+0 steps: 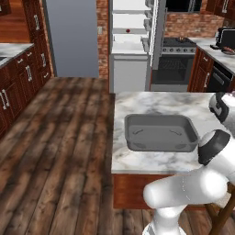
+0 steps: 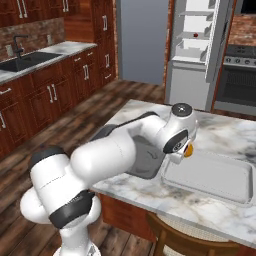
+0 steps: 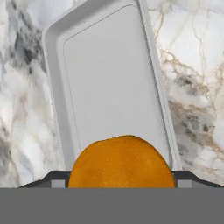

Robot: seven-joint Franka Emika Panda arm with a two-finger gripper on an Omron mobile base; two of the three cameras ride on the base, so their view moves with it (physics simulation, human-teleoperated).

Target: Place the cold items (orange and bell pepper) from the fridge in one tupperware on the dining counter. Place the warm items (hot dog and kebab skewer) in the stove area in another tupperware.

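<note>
Marble worktop (image 1: 151,103) spans the island, white veined with grey, over a dark wood base and a plank floor (image 1: 59,137). A dark grey tupperware (image 1: 160,133) sits on it, and just to its right lies a pale, shallow tupperware (image 2: 210,177). On the far wall the fridge (image 1: 133,46) stands with its door open, white shelves showing, with a stove (image 1: 176,59) to its right. Dark wood cabinets line the left side of the room, and a black sink (image 2: 25,60) is set into the left-hand counter. A wooden chair back (image 2: 190,240) shows at the near edge of the island.

The white arm reaches forward from the base and bends down over the seam between the two containers, wrist turned downward. The gripper (image 3: 120,183) hangs above the left end of the pale tupperware. Its jaws are closed on the orange (image 3: 121,162), which sits between the dark fingertips (image 3: 57,181); in the right base view the fruit peeks out beside the wrist at the pale container's rim. That container's floor is bare below the fruit.
</note>
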